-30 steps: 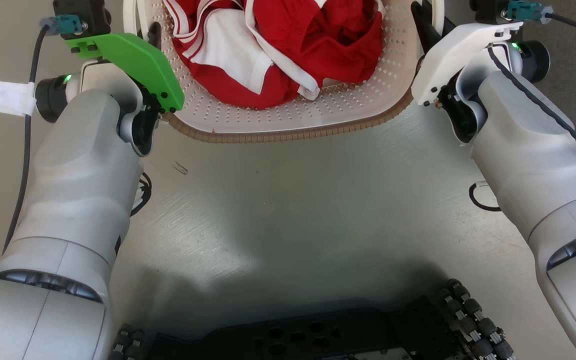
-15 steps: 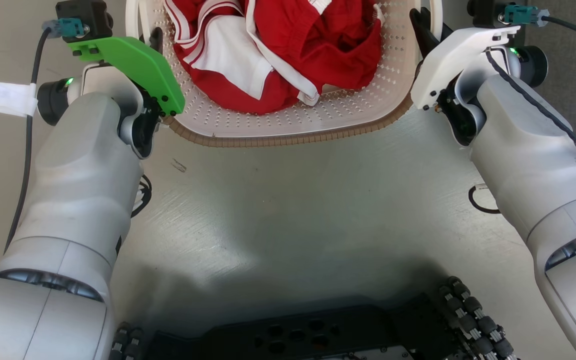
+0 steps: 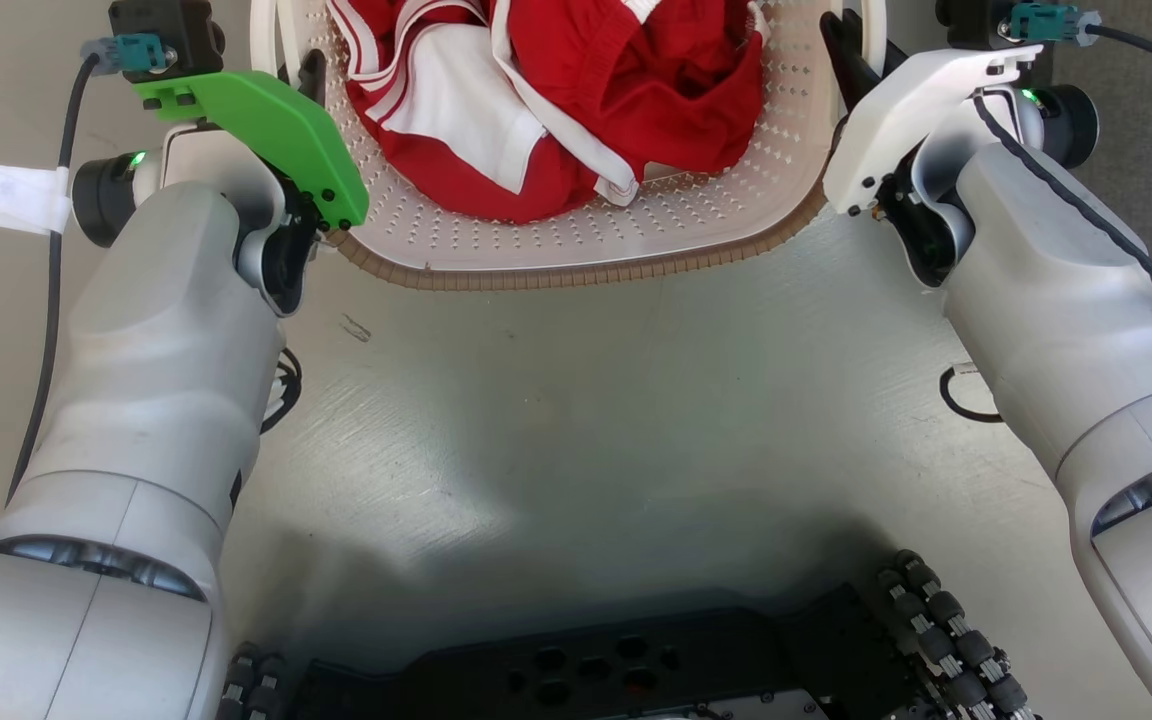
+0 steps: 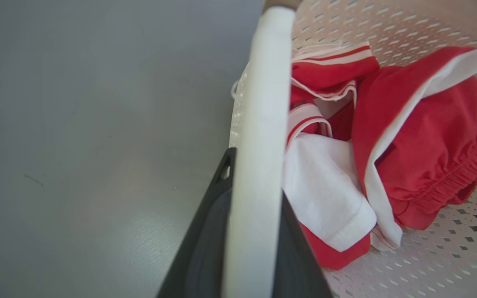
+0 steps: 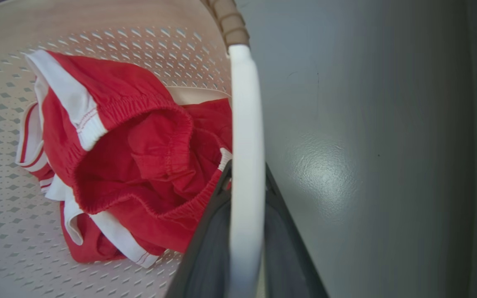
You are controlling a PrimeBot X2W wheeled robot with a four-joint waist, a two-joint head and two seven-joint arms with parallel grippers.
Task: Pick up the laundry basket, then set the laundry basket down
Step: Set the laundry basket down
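— Plastic, and all holes: is that laundry basket (image 3: pixel 586 225) as flimsy as it looks?
— Stiff enough, I judge. It is a thin cream-white shell under a brown woven-look rim (image 3: pixel 576 275). That makes it light, but the walls would likely flex if squeezed, so I take it by its two white handles.
— Where is it, relative to you?
— Slung between my two grippers. My left gripper (image 4: pixel 255 186) is closed on the left handle (image 4: pixel 263 103), one dark finger on each side of the bar. My right gripper (image 5: pixel 246 182) is clamped on the right handle (image 5: pixel 244 103) the same way. Both bars run on past my fingertips toward the rim.
— And the load?
— Red and white clothes (image 3: pixel 576 90), soft, heaped in the bottom, inward of both sets of fingers. I'd guess they weigh little, and nothing there can break, though the heap may slump if I tilt.
— Slippery?
— The handles are smooth and rounded, so they could turn or slide within my hold. Both arms should move level and together.
— Is it off the grey floor (image 3: pixel 586 420)?
— I cannot tell; its underside is hidden from me.
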